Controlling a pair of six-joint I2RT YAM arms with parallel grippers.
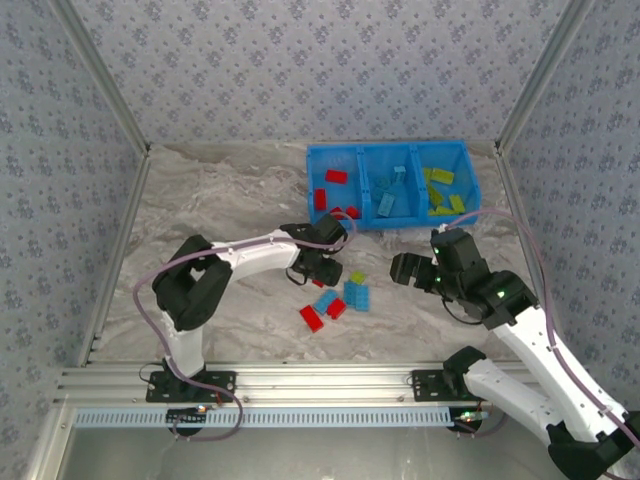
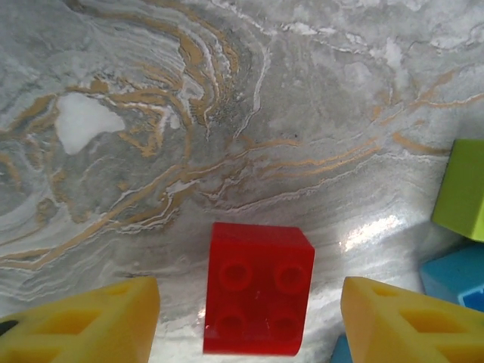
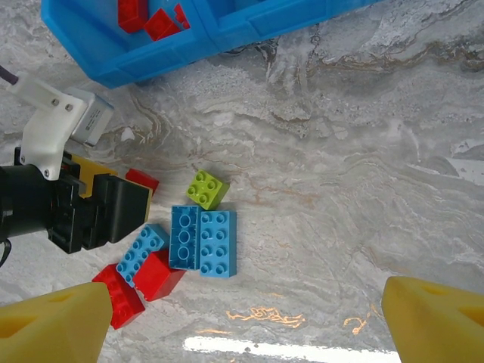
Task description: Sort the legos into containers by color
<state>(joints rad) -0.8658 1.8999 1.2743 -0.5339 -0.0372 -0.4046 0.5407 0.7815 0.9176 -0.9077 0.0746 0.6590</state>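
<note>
The blue bin sat upper right of centre in the top view, with red bricks at its left end, blue ones in the middle and yellow-green ones on the right. The left claw hung low, fingers spread wide, gripping nothing, a loose red brick on the marble between them. The right claw gaped empty above the leftover pile. Looked like the pickup step: next, drop, pinch the red one, carry it to the bin's left end
</note>
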